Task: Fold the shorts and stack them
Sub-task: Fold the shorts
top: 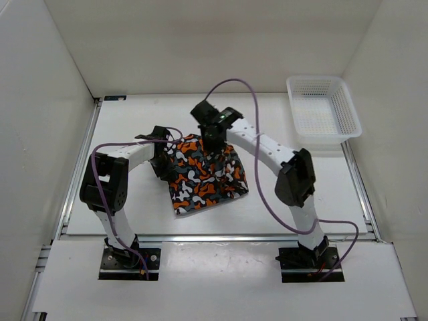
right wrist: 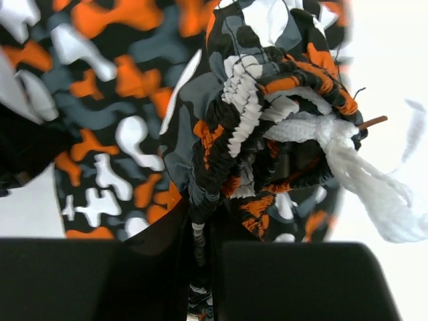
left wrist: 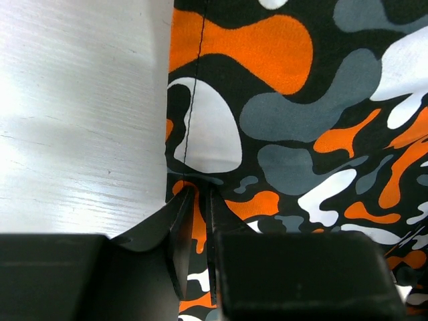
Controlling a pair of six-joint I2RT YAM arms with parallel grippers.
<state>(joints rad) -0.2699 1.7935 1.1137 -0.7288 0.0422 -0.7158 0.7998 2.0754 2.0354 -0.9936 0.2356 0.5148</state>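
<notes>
The shorts [top: 204,177], printed in orange, white, black and grey blotches, lie on the white table between the two arms. My left gripper [top: 162,155] is at their left edge, shut on the hem of the fabric [left wrist: 195,221]. My right gripper [top: 212,142] is at their far edge, shut on the bunched elastic waistband [right wrist: 200,214], lifted off the table. The white drawstring [right wrist: 361,167] hangs to the right of the waistband. The rest of the shorts [right wrist: 107,134] spreads flat below.
A white plastic mesh basket [top: 324,114] stands at the back right of the table. White walls close in the table on three sides. Purple cables loop above both arms.
</notes>
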